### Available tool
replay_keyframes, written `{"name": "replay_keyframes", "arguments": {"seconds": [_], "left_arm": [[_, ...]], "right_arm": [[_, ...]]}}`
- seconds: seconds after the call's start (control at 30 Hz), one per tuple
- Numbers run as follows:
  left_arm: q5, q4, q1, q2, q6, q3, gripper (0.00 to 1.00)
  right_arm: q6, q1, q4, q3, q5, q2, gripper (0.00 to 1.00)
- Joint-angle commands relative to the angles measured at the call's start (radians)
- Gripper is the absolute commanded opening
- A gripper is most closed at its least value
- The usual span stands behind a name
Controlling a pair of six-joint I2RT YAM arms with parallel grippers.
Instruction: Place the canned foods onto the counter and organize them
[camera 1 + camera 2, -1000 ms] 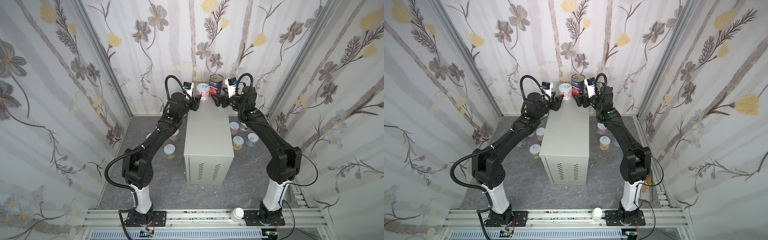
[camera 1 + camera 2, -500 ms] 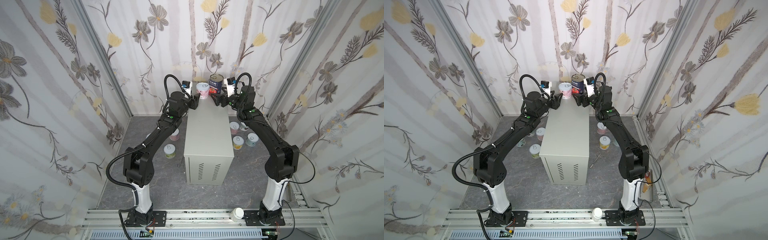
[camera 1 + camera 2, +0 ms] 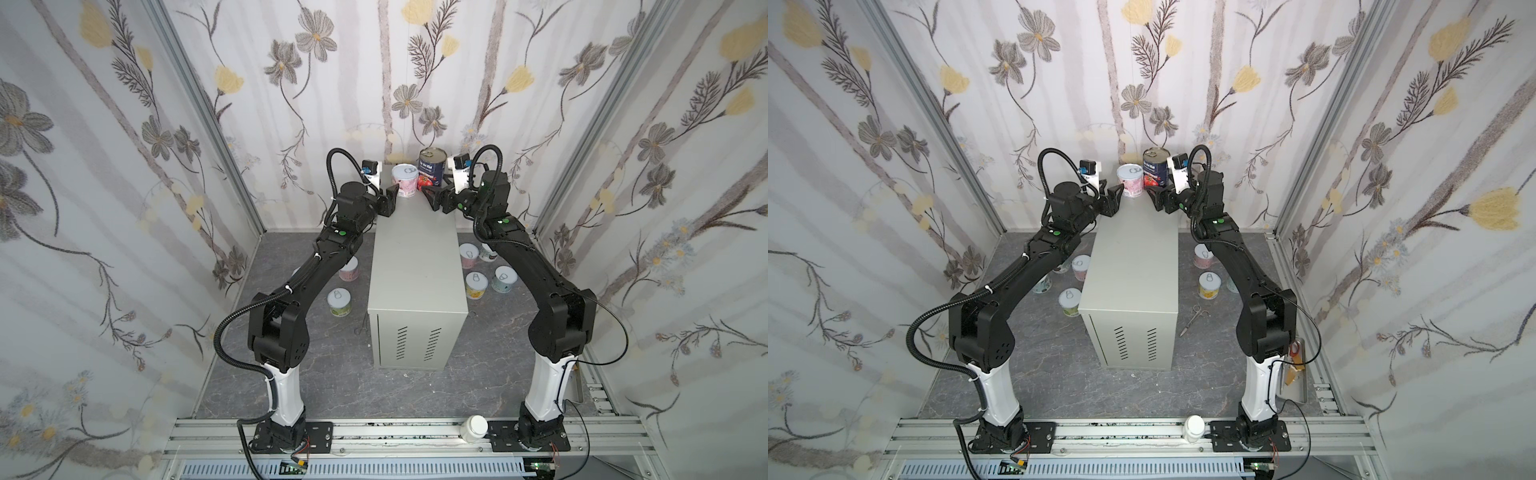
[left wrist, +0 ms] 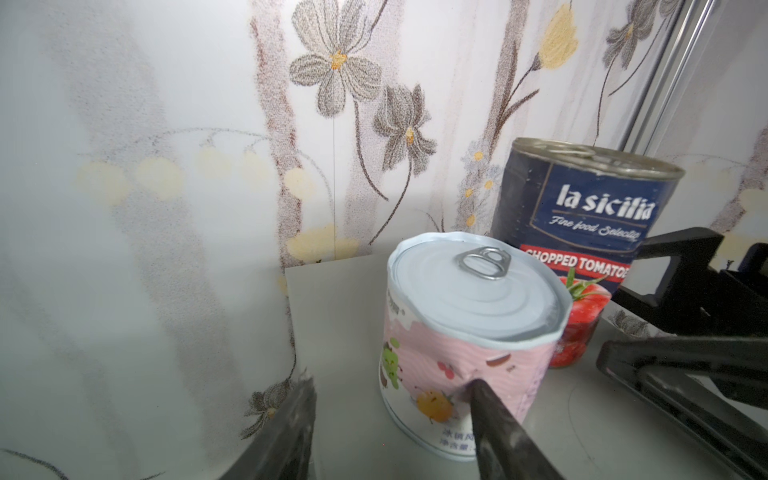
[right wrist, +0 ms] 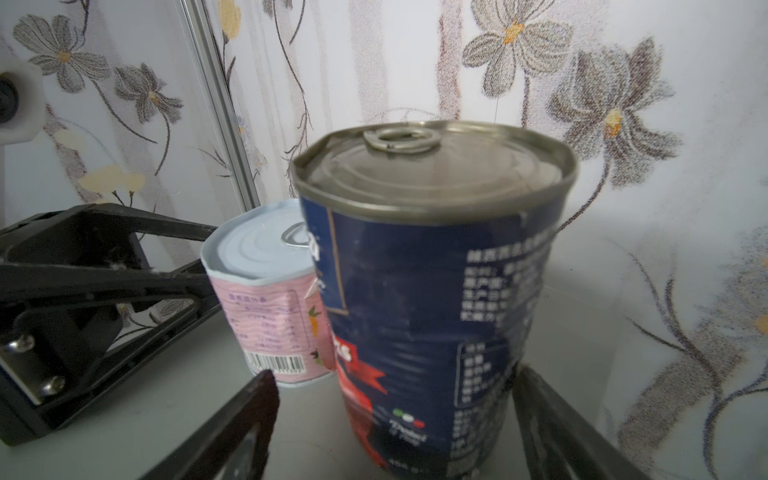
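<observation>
Two of the canned foods stand at the far end of the counter (image 3: 415,266) (image 3: 1133,257): a short pink can (image 3: 405,180) (image 3: 1130,179) (image 4: 469,332) (image 5: 266,291) and beside it the taller dark-blue-and-red tomato can (image 3: 431,170) (image 3: 1155,172) (image 4: 582,208) (image 5: 428,270). My left gripper (image 3: 390,200) (image 3: 1113,201) (image 4: 390,390) is open just short of the pink can, one fingertip at its label. My right gripper (image 3: 434,199) (image 3: 1156,199) (image 5: 395,378) is open, its fingers standing either side of the tomato can with a gap on one side.
More short cans stand on the dark floor: a pink can (image 3: 348,268) and a green one (image 3: 340,301) left of the counter, several (image 3: 476,284) to its right. Scissors (image 3: 1196,318) lie right of the counter. A white bottle (image 3: 473,428) lies on the front rail.
The left jaws have parted a little at the pink can. The right jaws have narrowed around the tomato can. Both cans stay standing on the counter.
</observation>
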Motion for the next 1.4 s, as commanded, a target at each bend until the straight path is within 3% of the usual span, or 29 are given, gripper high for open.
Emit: {"name": "replay_keyframes", "arguments": {"seconds": [0.0,0.33,0.7,1.37], "left_arm": [[-0.014,-0.136,0.006,0.009,0.004,-0.003,0.59],[0.003,-0.14,0.011,0.002,0.009,-0.001,0.61],[0.201,-0.013,0.013,-0.098,0.052,-0.159,0.71],[0.162,-0.031,-0.003,0.039,0.04,0.009,0.72]], "right_arm": [[-0.015,0.0,0.021,0.011,-0.029,0.007,0.85],[-0.01,0.004,0.022,0.026,-0.046,0.017,0.84],[-0.012,0.003,0.012,0.027,-0.039,0.016,0.85],[-0.022,0.004,-0.025,0.057,-0.027,0.028,0.85]]}}
